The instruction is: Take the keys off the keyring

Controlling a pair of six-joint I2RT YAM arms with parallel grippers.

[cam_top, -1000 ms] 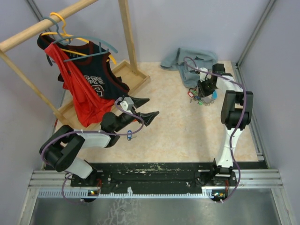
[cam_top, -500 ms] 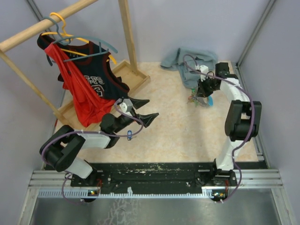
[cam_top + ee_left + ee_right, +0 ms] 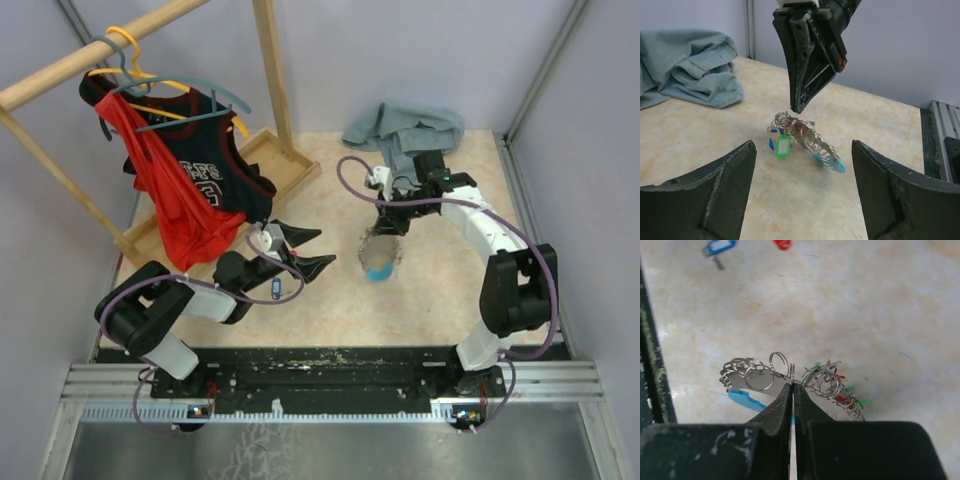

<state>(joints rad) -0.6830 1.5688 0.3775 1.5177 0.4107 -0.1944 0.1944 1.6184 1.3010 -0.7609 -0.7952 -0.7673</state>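
The right hand [image 3: 792, 385] pinches the thin keyring [image 3: 791, 372] by its tips; the keys [image 3: 810, 141] could slip out. The left hand [image 3: 323, 247] is spread.

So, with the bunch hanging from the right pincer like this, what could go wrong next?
1. The right pincer grips the thin silvery metal keyring only with its very tips, so it may slip out and drop.
2. The small silvery keys with coloured plastic tags hang tangled together, so the open left pincer may catch several at once.
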